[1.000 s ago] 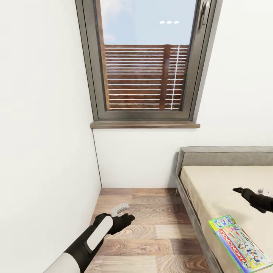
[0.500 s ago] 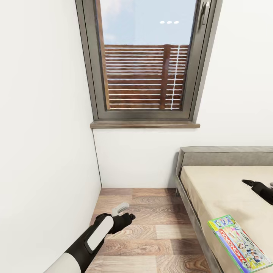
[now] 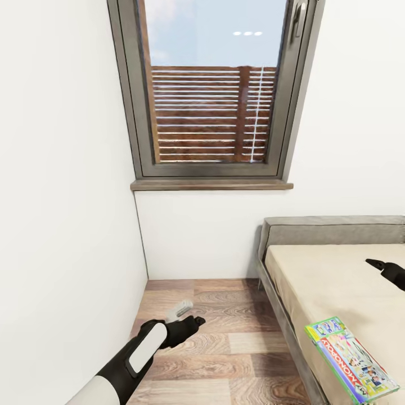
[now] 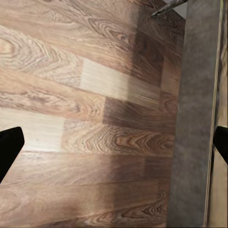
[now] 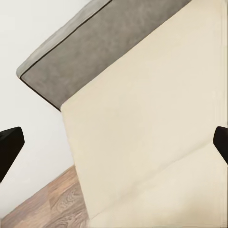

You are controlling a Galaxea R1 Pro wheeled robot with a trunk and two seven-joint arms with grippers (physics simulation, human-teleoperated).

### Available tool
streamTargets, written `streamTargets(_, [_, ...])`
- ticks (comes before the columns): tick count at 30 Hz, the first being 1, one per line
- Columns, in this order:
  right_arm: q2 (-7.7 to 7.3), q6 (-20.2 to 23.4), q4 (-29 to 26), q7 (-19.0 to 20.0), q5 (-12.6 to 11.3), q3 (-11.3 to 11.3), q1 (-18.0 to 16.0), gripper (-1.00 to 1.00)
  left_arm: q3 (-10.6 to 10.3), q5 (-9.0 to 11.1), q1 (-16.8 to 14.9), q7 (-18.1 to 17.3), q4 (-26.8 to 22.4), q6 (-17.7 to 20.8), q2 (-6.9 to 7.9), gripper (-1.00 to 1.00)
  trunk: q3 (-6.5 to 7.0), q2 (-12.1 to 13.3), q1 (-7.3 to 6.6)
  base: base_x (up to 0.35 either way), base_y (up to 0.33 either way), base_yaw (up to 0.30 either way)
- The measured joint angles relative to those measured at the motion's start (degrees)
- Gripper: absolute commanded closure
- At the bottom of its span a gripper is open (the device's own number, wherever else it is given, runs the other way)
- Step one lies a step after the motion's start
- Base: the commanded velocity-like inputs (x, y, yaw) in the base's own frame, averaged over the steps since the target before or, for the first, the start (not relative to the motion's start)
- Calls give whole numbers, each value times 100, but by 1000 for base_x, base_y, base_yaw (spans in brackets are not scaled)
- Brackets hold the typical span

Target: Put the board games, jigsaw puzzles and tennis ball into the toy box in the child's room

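head view showed 1 monopoly board game (image 3: 351, 360) lying flat on the bed (image 3: 315, 281) near its left edge. the left gripper (image 3: 188, 325) hung over the wood floor (image 3: 225, 337), empty, its fingers (image 4: 9, 147) spread wide in the left wrist view. the right gripper (image 3: 385, 269) hovered above the mattress, well apart from the game, fingers (image 5: 9, 145) likewise apart and empty.

The board game (image 3: 350, 359) has a green-edged lid crowded with bright multicoloured artwork and a red logo band. It lies on a cream mattress (image 3: 332, 287) in a grey frame (image 3: 332, 229), above brown wood-grain floor (image 3: 225, 337).
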Motion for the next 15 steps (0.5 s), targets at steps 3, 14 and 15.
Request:
streamTargets(3, [0, 36, -80, 4, 0, -3, 30, -100, 15, 6, -10, -197, 116, -6, -2, -100, 0, 0, 0, 0, 0, -193])
streamTargets(14, [1, 166, -478, 16, -3, -14, 175, -100, 192, 67, -60, -1488, 792, -47, 0, -100, 0, 0, 0, 0, 0, -249])
streamTargets(15, [1, 166, -479, 16, -3, -14, 176, -100, 192, 67, -60, -1492, 793, -48, 0, -100, 0, 0, 0, 0, 0, -271])
